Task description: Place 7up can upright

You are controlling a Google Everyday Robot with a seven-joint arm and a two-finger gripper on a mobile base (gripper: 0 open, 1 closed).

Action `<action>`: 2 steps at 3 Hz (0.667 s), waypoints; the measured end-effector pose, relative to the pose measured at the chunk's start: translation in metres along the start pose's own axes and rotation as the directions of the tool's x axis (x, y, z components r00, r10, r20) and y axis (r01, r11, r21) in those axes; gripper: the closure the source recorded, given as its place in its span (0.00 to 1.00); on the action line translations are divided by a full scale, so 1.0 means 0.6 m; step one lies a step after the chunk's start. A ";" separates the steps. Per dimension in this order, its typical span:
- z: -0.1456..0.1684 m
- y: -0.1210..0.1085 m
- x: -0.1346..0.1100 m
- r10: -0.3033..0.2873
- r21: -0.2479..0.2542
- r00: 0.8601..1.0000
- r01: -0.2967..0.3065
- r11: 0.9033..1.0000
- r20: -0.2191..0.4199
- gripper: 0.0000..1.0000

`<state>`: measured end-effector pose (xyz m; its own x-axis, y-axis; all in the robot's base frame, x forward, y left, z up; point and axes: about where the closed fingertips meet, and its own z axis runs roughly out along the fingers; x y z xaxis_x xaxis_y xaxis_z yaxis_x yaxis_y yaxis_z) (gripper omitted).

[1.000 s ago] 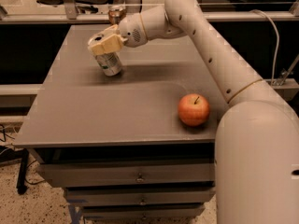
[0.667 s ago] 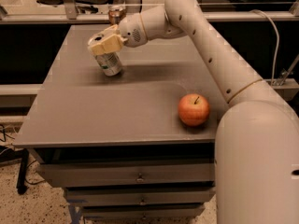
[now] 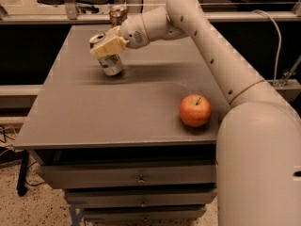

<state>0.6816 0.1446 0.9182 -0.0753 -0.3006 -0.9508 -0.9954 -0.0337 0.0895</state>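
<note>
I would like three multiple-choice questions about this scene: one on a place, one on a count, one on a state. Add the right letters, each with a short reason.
1. Where does the apple lie on the table?
A. near the front edge, on the right
B. at the far left corner
C. in the middle

2. How many cans are in view?
A. one
B. two
C. four

3. How is the 7up can?
A. lying flat, free
B. standing upright, free
C. tilted, being let go by the gripper

Answers:
1 A: the apple sits close to the front edge, on the right.
2 B: there is the 7up can and a copper can at the far edge.
3 C: the gripper, over the far left part of the table, is letting go of the leaning can.
</note>
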 end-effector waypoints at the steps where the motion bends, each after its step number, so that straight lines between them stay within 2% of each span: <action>1: -0.068 0.012 0.023 0.026 0.058 1.000 -0.026 0.998 -0.001 0.00; 2: -0.191 0.037 0.068 0.077 0.164 0.997 -0.075 0.984 -0.002 0.00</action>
<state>0.6632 0.0223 0.9151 -0.1514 -0.3039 -0.9406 -0.9831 0.1456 0.1112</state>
